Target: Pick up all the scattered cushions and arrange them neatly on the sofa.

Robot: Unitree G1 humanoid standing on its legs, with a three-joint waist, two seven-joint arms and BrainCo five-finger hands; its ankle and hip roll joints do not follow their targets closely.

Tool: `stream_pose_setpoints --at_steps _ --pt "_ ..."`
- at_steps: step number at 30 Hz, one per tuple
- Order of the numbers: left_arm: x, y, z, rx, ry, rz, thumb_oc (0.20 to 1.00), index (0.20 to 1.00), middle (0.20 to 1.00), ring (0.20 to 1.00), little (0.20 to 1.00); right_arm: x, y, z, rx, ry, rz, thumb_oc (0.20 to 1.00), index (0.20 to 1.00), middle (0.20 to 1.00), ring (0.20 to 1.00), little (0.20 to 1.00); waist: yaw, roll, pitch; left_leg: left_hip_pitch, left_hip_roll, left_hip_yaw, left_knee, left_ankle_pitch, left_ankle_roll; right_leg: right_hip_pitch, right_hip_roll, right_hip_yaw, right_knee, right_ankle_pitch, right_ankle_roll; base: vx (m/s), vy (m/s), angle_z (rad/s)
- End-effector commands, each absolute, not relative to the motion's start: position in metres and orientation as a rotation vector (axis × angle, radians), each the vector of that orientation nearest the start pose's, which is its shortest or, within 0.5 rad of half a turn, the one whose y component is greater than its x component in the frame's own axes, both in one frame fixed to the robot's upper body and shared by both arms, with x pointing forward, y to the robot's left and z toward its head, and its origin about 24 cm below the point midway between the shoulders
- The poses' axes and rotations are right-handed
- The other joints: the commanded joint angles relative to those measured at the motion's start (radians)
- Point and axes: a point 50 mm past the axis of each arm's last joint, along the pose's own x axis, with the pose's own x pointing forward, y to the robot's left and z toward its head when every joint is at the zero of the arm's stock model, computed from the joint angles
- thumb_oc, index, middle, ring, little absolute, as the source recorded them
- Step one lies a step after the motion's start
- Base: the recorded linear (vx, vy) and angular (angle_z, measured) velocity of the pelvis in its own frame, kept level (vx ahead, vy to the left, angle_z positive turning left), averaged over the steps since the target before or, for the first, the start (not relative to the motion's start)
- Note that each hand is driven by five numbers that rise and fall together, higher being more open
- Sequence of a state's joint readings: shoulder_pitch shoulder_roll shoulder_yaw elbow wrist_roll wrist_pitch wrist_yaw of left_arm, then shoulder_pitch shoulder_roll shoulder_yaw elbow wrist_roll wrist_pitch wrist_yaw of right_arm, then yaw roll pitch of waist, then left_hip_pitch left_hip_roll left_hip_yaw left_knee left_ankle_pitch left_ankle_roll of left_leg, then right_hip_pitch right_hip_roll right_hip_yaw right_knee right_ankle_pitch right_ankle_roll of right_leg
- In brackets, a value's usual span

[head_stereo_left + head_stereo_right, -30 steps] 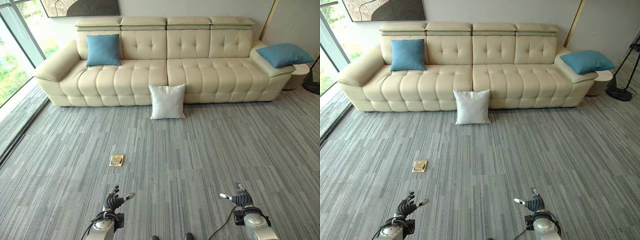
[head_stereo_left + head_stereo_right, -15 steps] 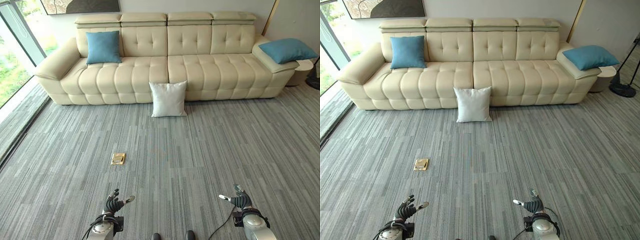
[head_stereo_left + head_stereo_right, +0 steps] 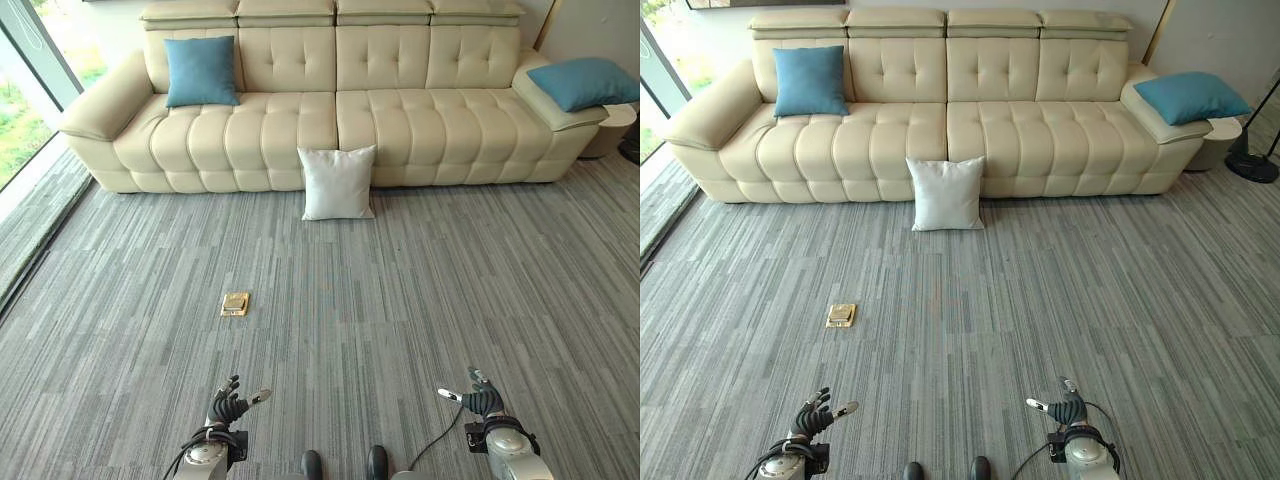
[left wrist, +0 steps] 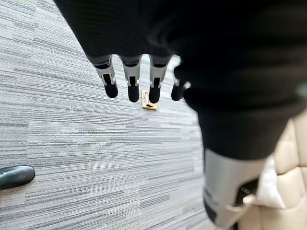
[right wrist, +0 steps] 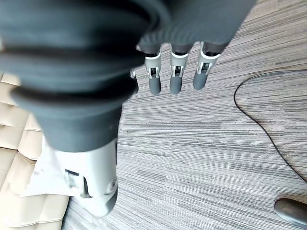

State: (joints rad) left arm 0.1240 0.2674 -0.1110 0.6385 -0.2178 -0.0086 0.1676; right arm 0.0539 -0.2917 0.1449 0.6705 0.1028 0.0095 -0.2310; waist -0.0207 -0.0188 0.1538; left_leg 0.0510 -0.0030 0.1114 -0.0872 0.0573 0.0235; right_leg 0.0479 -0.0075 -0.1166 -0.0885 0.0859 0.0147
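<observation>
Two teal square cushions (image 3: pixel 201 70) (image 3: pixel 585 82) sit on your cream tufted leather sofa (image 3: pixel 400 120); a white square cushion (image 3: pixel 337 183) stands upright on grey striped carpet (image 3: pixel 400 300), leaning against it. Your left hand (image 3: pixel 228 408) and right hand (image 3: pixel 482 402) hover empty, fingers relaxed.

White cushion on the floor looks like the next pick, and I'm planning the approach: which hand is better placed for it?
Neither clearly. The white cushion leans against the sofa front, roughly midway between the open left hand and right hand, both far off.

cream sofa (image 3: pixel 330 110), two blue cushions (image 3: pixel 201 71) (image 3: pixel 585 83) on it, white cushion (image 3: pixel 337 183) on grey carpet (image 3: pixel 400 290) against its front
</observation>
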Motion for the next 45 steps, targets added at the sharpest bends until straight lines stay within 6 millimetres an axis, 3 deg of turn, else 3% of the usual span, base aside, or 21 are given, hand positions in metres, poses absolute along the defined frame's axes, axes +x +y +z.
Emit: stream_pose_setpoints --at_steps 1,4,5,7,8,10,13,15,20,24,27,29,32,35,39,43,45 --pt "0.173 0.240 -0.096 0.180 0.686 0.266 1.000 1.000 1.000 1.000 1.000 0.195 -0.235 -0.089 -0.305 0.652 -0.240 1.000 1.000 1.000 1.000 1.000 0.004 -0.020 -0.006 0.028 0.038 -0.019 0.000 -0.103 -0.060 0.054 -0.097 -0.012 0.001 -0.134 0.118 0.05 0.069 0.02" --pt "0.174 0.245 -0.093 0.194 0.676 0.281 1.000 1.000 1.000 1.000 1.000 0.199 -0.235 -0.086 -0.318 0.638 -0.237 1.000 1.000 1.000 1.000 1.000 0.009 -0.028 -0.002 0.019 0.025 -0.020 0.000 -0.109 -0.043 0.032 -0.109 -0.005 0.035 -0.134 0.127 0.03 0.138 0.00" --pt "0.181 0.247 -0.089 0.201 0.650 0.289 1.000 1.000 1.000 1.000 1.000 0.197 -0.234 -0.086 -0.306 0.640 -0.237 1.000 1.000 1.000 1.000 1.000 0.009 -0.027 0.014 0.021 0.013 -0.026 0.000 -0.116 -0.023 -0.033 -0.122 0.010 0.163 -0.148 0.138 -0.02 0.205 -0.09" --pt "0.188 0.246 -0.084 0.205 0.626 0.286 1.000 1.000 1.000 1.000 1.000 0.197 -0.232 -0.089 -0.307 0.654 -0.227 1.000 1.000 1.000 1.000 1.000 -0.005 -0.010 0.048 0.025 0.015 -0.024 0.000 -0.121 -0.006 -0.173 -0.120 0.028 0.400 -0.111 0.150 0.00 0.178 -0.09" --pt "0.189 0.244 -0.084 0.206 0.624 0.279 1.000 1.000 1.000 1.000 1.000 0.196 -0.232 -0.090 -0.311 0.659 -0.228 1.000 1.000 1.000 1.000 1.000 -0.013 -0.002 0.055 0.034 0.018 -0.027 0.000 -0.124 -0.007 -0.206 -0.103 0.036 0.430 -0.115 0.144 0.08 0.074 0.02" --pt "0.193 0.240 -0.082 0.204 0.606 0.257 1.000 1.000 1.000 1.000 1.000 0.198 -0.234 -0.088 -0.321 0.652 -0.234 1.000 1.000 1.000 1.000 1.000 -0.028 0.004 0.073 0.060 0.011 -0.027 0.000 -0.141 -0.014 -0.248 -0.063 0.016 0.360 -0.132 0.119 0.18 -0.032 0.08" --pt "0.192 0.235 -0.084 0.188 0.615 0.250 1.000 1.000 1.000 1.000 1.000 0.192 -0.235 -0.091 -0.336 0.678 -0.235 1.000 1.000 1.000 1.000 1.000 -0.058 0.004 0.086 0.097 -0.004 -0.038 0.000 -0.171 -0.021 -0.309 -0.027 0.005 0.267 -0.100 0.120 0.20 -0.088 0.05" --pt "0.192 0.231 -0.085 0.183 0.612 0.228 1.000 1.000 1.000 1.000 1.000 0.184 -0.237 -0.095 -0.327 0.698 -0.244 1.000 1.000 1.000 1.000 1.000 -0.068 0.000 0.076 0.113 -0.007 -0.052 0.000 -0.189 -0.027 -0.264 -0.024 0.015 0.199 -0.102 0.109 0.25 -0.135 0.28" --pt "0.191 0.227 -0.089 0.125 0.631 0.230 1.000 1.000 1.000 1.000 1.000 0.173 -0.246 -0.102 -0.301 0.740 -0.276 1.000 1.000 1.000 1.000 1.000 -0.088 0.019 0.043 0.132 0.030 -0.038 0.036 -0.199 -0.055 -0.203 0.000 0.012 0.179 -0.125 0.069 0.24 -0.165 0.39" --pt "0.193 0.226 -0.087 0.106 0.620 0.228 1.000 1.000 1.000 1.000 1.000 0.173 -0.252 -0.100 -0.298 0.732 -0.284 1.000 1.000 1.000 1.000 1.000 -0.081 0.009 0.058 0.045 0.037 -0.037 0.275 -0.151 -0.086 -0.125 0.006 0.020 0.153 -0.148 0.034 0.14 -0.134 0.15" --pt "0.195 0.224 -0.087 0.097 0.616 0.226 1.000 1.000 1.000 1.000 1.000 0.173 -0.258 -0.099 -0.305 0.735 -0.294 1.000 1.000 1.000 1.000 1.000 -0.066 -0.012 0.073 -0.056 0.051 -0.012 0.392 -0.116 -0.073 -0.073 -0.010 0.022 0.135 -0.172 0.016 0.14 -0.092 -0.04" --pt "0.190 0.226 -0.091 0.111 0.644 0.227 1.000 1.000 1.000 1.000 1.000 0.173 -0.262 -0.098 -0.310 0.738 -0.302 1.000 1.000 1.000 1.000 1.000 -0.048 -0.031 0.072 -0.118 0.043 -0.008 0.350 -0.139 -0.056 -0.036 -0.024 0.030 0.125 -0.189 0.017 0.22 -0.028 -0.02" --pt "0.186 0.227 -0.093 0.113 0.661 0.230 1.000 1.000 1.000 1.000 1.000 0.171 -0.262 -0.099 -0.313 0.748 -0.298 1.000 1.000 1.000 1.000 1.000 -0.040 -0.033 0.065 -0.155 0.043 -0.010 0.303 -0.127 -0.059 -0.012 -0.026 0.037 0.114 -0.206 0.019 0.21 0.010 -0.13" --pt "0.177 0.228 -0.098 0.118 0.692 0.236 1.000 1.000 1.000 1.000 1.000 0.168 -0.263 -0.100 -0.341 0.761 -0.290 1.000 1.000 1.000 1.000 1.000 -0.015 -0.014 0.061 -0.220 0.055 -0.047 0.157 -0.002 -0.083 0.053 -0.007 0.056 0.086 -0.237 0.024 0.32 0.076 -0.11" --pt "0.175 0.230 -0.099 0.126 0.698 0.245 1.000 1.000 1.000 1.000 1.000 0.165 -0.262 -0.103 -0.360 0.782 -0.284 1.000 1.000 1.000 1.000 1.000 0.005 -0.004 0.051 -0.256 0.054 -0.006 0.036 0.054 -0.095 0.119 -0.005 0.089 0.060 -0.259 0.038 0.31 0.123 -0.28" --pt "0.171 0.232 -0.101 0.131 0.712 0.251 1.000 1.000 1.000 1.000 1.000 0.167 -0.260 -0.103 -0.375 0.781 -0.269 1.000 1.000 1.000 1.000 1.000 0.006 -0.005 0.023 -0.237 0.048 -0.002 0.048 0.062 -0.082 0.149 -0.031 0.104 0.061 -0.271 0.056 0.26 0.162 -0.46" --pt "0.170 0.234 -0.102 0.128 0.718 0.257 1.000 1.000 1.000 1.000 1.000 0.168 -0.256 -0.105 -0.363 0.786 -0.255 1.000 1.000 1.000 1.000 1.000 0.012 -0.022 0.006 -0.225 0.030 0.008 0.088 0.020 -0.059 0.135 -0.067 0.120 0.113 -0.267 0.079 0.34 0.221 -0.31"
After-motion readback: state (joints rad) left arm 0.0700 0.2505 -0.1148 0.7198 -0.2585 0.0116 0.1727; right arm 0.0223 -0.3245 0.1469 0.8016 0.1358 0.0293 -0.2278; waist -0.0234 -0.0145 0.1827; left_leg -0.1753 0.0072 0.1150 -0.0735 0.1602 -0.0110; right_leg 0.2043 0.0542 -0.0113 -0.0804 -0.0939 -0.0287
